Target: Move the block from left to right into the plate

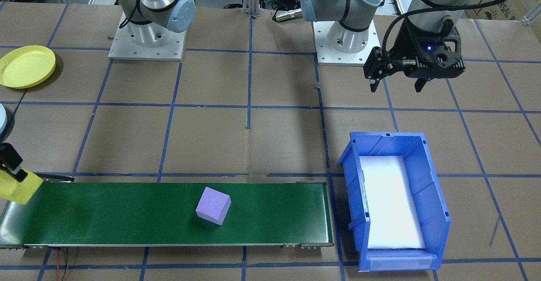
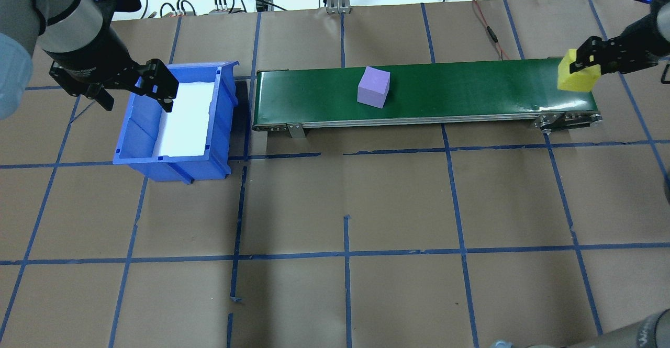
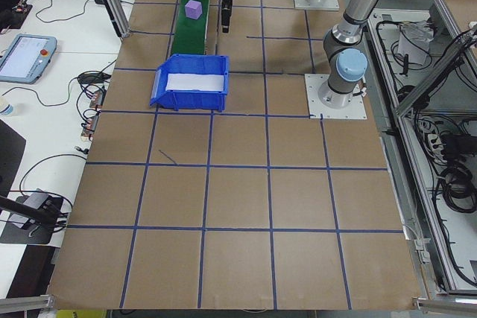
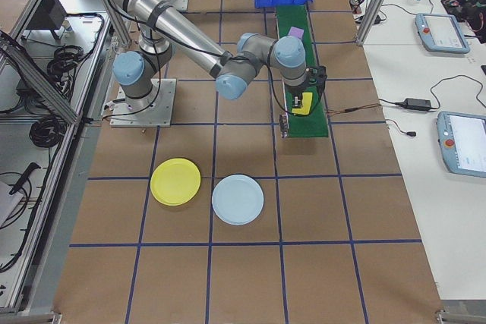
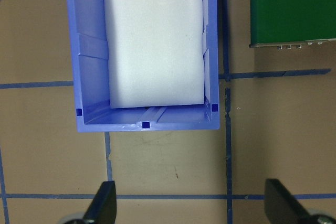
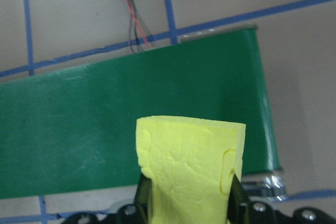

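My right tool [image 2: 581,68] is clamped on a yellow foam block [image 2: 576,78], holding it at the far right end of the green conveyor belt [image 2: 471,89], just above the belt's surface. From my right wrist camera the yellow block [image 6: 190,169] fills the lower middle of the view, pinched between two dark fingers [image 6: 143,190], with the belt's end and the brown paper-covered table [image 6: 304,66] beyond it. In the front-facing view, the same block [image 1: 19,186] shows at the left edge, at the belt's [image 1: 127,213] end.

A second block, purple [image 2: 373,87], sits on the belt near its middle, well apart from the yellow one and touching neither tool.

My left tool [image 2: 133,86] hovers over the near edge of a blue bin [image 2: 131,138], which stands just off the left end of the belt. Its fingers are spread apart and hold nothing. From my left wrist camera, the two fingertips [image 5: 102,203] show at the bottom corners, with bare table between them and the bin [image 5: 86,66], lined with a white foam pad [image 5: 155,40], directly ahead.

Two plates lie on the table on my right side, well apart from the belt. In the right side view, a yellow plate [image 4: 175,181] and a pale blue plate [image 4: 238,199] sit just beside each other, both bare. The front-facing view shows the yellow plate [image 1: 26,66] at the upper left, far from the block I hold.

The table [image 2: 345,206] is covered in brown paper marked with a blue tape grid.
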Available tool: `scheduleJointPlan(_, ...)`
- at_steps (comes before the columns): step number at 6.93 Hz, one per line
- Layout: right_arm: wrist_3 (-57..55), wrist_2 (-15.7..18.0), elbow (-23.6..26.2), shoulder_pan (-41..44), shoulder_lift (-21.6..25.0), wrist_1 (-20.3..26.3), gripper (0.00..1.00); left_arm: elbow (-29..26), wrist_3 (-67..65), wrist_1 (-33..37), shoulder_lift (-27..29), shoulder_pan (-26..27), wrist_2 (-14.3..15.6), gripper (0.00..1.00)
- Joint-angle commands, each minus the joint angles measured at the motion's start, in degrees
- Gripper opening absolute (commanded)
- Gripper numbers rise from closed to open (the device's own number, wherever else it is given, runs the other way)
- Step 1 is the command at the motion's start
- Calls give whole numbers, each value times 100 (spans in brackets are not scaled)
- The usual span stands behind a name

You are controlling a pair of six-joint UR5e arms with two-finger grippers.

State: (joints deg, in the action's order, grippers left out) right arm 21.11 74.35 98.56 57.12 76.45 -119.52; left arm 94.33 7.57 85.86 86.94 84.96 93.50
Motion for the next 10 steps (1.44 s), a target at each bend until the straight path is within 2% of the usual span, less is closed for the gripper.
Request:
scheduleJointPlan(1, 243, 1384, 41, -673, 335, 934, 9, 59, 52, -43, 16, 3, -341, 100)
scheduleJointPlan(2, 984, 1659, 84, -1189, 318, 982, 9, 59, 60, -43, 25, 3, -350, 100)
scheduleJointPlan(3, 1331, 1749, 163, -1429, 292, 992, 8, 77, 78, -43, 51, 21, -359, 100)
scheduleJointPlan(4, 1735, 2037, 390, -1675, 326, 992, 8, 86, 78, -43, 69, 64, -490, 100)
scheduleJointPlan(6, 2895, 2110, 741, -3068, 484, 1209, 7, 86, -70, -52, 147, 318, -491, 100)
scheduleJointPlan(8, 2978, 2101, 1285, -3845, 617, 1509, 7, 86, -693, -191, 209, 713, -482, 100)
scheduleJointPlan(9, 2996, 2188, 1462, -4075, 617, 1484, 8, 103, -695, -262, 218, 785, -456, 100)
scheduleJointPlan(10, 3005, 2459, 1508, -4112, 591, 1493, 12, 103, -652, -263, 210, 786, -456, 100)
